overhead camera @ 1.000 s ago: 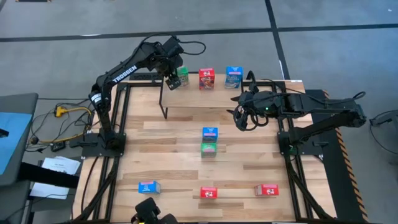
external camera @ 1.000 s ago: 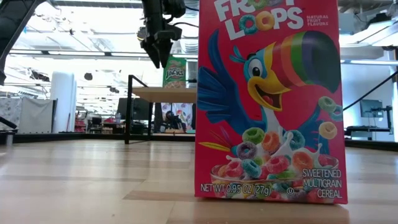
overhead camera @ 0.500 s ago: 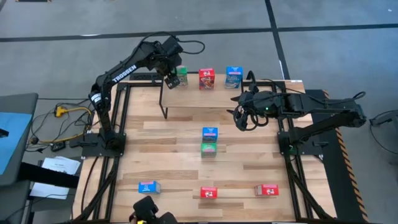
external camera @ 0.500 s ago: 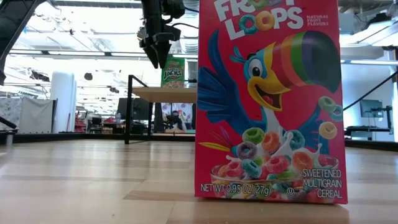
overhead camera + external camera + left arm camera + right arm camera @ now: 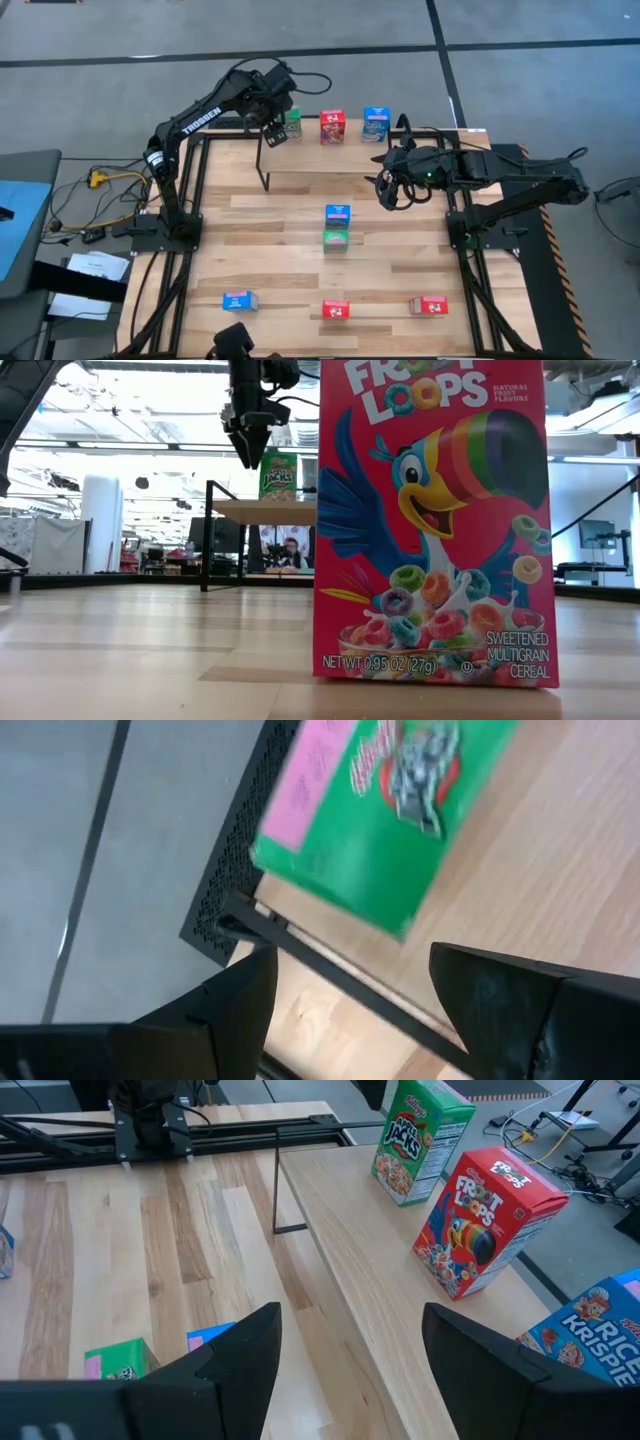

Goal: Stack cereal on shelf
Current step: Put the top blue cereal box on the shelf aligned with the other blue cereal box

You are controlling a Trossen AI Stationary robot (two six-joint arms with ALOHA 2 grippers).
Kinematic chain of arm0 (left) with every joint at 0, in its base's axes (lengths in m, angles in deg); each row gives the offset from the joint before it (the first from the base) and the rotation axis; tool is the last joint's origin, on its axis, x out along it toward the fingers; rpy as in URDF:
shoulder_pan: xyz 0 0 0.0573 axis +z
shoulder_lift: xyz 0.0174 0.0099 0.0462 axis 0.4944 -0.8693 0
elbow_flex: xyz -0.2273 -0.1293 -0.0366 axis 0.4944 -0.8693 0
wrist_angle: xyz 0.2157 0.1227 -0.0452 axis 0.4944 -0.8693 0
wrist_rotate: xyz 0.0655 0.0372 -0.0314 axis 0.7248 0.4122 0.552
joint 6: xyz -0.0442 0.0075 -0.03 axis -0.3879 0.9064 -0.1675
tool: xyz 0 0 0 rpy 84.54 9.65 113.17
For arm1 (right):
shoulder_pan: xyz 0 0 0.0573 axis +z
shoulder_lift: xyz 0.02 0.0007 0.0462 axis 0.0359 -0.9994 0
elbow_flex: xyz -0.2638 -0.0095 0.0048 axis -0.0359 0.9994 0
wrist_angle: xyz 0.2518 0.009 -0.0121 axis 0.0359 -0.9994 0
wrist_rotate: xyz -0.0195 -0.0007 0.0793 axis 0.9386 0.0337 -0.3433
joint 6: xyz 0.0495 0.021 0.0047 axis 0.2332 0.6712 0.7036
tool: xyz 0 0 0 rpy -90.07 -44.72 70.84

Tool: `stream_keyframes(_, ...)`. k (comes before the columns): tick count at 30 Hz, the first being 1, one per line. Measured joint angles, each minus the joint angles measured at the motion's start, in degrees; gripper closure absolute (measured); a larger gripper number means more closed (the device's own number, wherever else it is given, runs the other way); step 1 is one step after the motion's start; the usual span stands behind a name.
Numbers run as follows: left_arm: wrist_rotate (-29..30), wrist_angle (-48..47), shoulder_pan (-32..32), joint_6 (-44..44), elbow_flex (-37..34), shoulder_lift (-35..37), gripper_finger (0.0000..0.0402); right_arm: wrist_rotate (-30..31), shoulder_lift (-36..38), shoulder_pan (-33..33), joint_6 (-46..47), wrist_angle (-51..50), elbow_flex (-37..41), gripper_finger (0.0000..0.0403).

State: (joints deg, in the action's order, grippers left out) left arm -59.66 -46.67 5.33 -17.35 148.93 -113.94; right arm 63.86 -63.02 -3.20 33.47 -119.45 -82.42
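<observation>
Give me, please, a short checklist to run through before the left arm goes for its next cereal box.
1. Green box upright on the shelf: ok.
2. Left end effector open, holding nothing: ok.
3. Left end effector clear of the green box: cannot tell; it hangs close beside it.
4. Red box and blue box upright on the shelf: ok.
5. Right end effector open, waiting off the shelf's right end: ok.

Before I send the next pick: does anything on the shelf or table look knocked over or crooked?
Nothing stands out. The green box, red box and blue box stand upright in a row on the shelf. The left gripper hangs open beside the green box.
</observation>
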Motion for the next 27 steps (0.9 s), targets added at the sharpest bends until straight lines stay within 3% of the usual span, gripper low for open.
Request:
stream_keyframes(15,3.10,-8.52,-1.10,-5.20,0.00,1.43,0.0150,0.00,0.02,0.01,0.00,0.00,0.00,0.0135)
stream_keyframes(27,2.56,-6.88,-8.48,-8.05,0.00,9.64,0.0150,0.00,0.02,0.00,0.00,0.02,0.00,0.0135)
